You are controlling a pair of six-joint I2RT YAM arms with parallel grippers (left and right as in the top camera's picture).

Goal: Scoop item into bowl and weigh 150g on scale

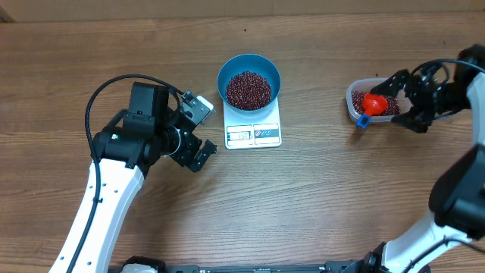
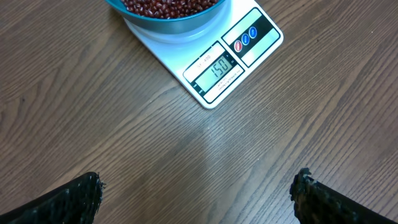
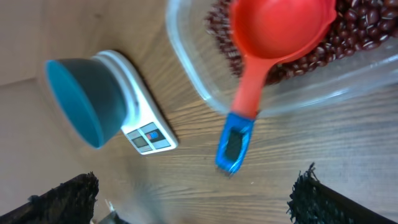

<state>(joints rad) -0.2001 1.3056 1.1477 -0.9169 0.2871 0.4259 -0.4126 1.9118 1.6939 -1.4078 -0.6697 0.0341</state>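
Wood-grain counter (image 1: 318, 197): small white rectangular scale (image 1: 253, 133) reads 150 under a round bright blue bowl (image 1: 249, 65) of maroon beans (image 1: 248, 89). Left gripper (image 2: 198, 186) and right gripper (image 3: 198, 185) gape wide, empty.

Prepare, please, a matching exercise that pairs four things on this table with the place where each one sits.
Things
1. blue bowl
2. red scoop
3. scale
4. clear tub

Places
A. lying in the beans, handle out over the rim
B. flat on the table, mid-picture in the overhead view
C. on top of the scale
D. on the wood at the far right of the overhead view

Pairs: 1-C, 2-A, 3-B, 4-D.
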